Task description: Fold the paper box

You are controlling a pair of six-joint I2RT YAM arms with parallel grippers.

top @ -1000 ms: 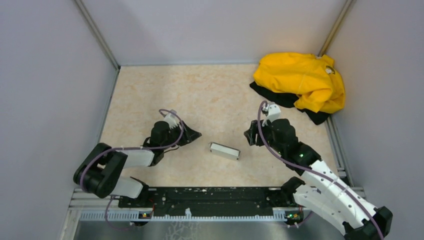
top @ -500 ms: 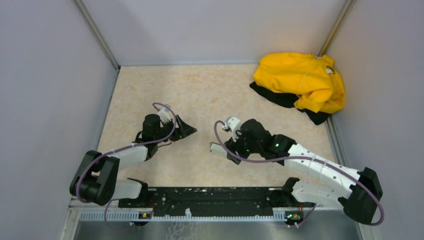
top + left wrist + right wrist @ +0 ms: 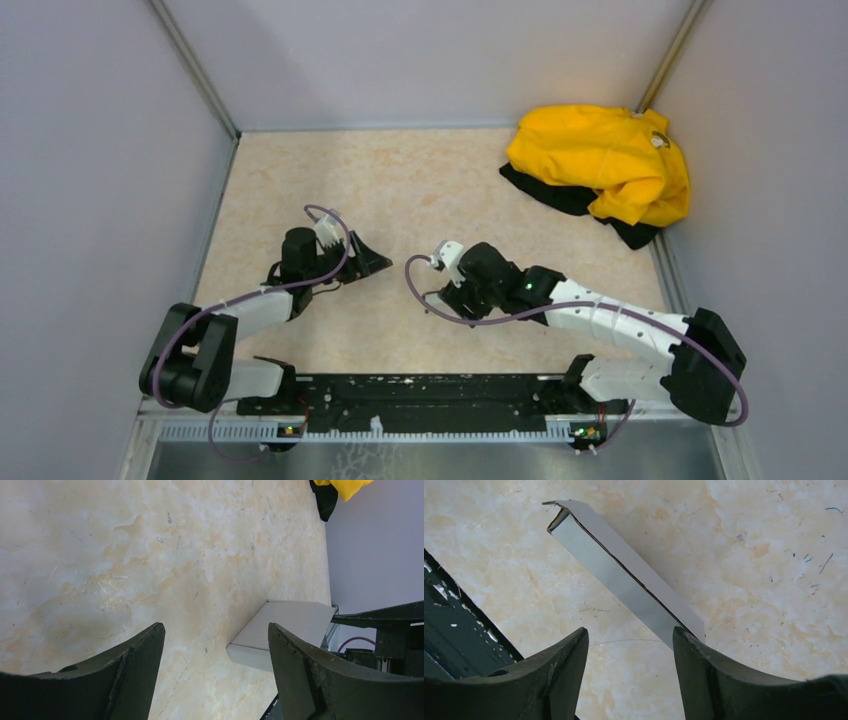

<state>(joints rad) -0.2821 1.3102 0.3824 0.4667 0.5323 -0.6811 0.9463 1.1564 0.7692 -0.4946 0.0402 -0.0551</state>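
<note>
Box lies flat on the counter, near the front middle, between the two arms. It is pale grey-white, long and thin, and sits diagonal in the right wrist view. The far end is open, with a small flap sticking out. The near end sits right at the tip of one of the right fingers; I can't tell whether it touches or just runs behind it.

Right fingers are spread apart and low over the counter. Only bare counter shows in the gap and nothing is clamped. The black base rail shows at the lower left of that view.

Left fingers are wide apart and hold nothing, with mostly bare counter between them. In the left wrist view the box sits past the tip of one finger, partly hidden behind it, with a corner showing in the gap. A bit of the right arm shows just behind the box.

In the top view the right arm reaches in toward the middle, and its wrist covers most of the box. The left arm is just left of it, fingers pointing toward the box.

A yellow jacket on something black is bunched in the far right corner, well apart from the box.
</note>
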